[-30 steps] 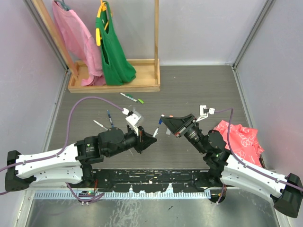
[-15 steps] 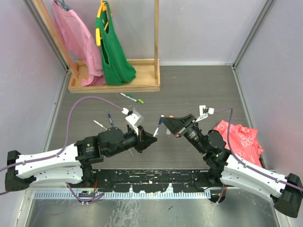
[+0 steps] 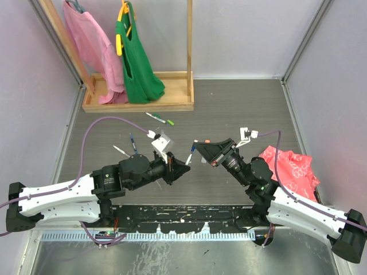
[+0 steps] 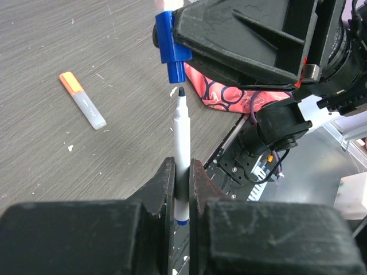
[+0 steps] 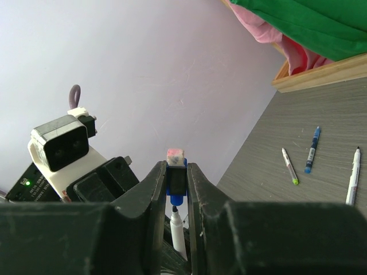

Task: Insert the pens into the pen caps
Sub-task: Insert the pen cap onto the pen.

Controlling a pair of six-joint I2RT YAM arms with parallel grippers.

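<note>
My left gripper (image 3: 182, 167) is shut on a white pen (image 4: 182, 140) with a blue end, its black tip pointing up at the cap; the jaws (image 4: 182, 172) pinch the barrel. My right gripper (image 3: 198, 146) is shut on a blue pen cap (image 4: 172, 40), also seen between its fingers in the right wrist view (image 5: 176, 182). The pen tip (image 5: 175, 213) sits just below the cap's open end, with a small gap. Other pens lie on the table: a green-ended one (image 3: 160, 119), a blue one (image 3: 133, 142), a white one (image 3: 121, 151) and an orange-ended one (image 4: 83, 107).
A wooden rack (image 3: 140, 103) with pink and green clothes stands at the back left. A red patterned cloth (image 3: 291, 169) lies at the right, behind my right arm. Grey walls close in both sides.
My right gripper has barely moved with the blue cap, leaving a small gap to the pen tip. The left arm has stayed almost still.
</note>
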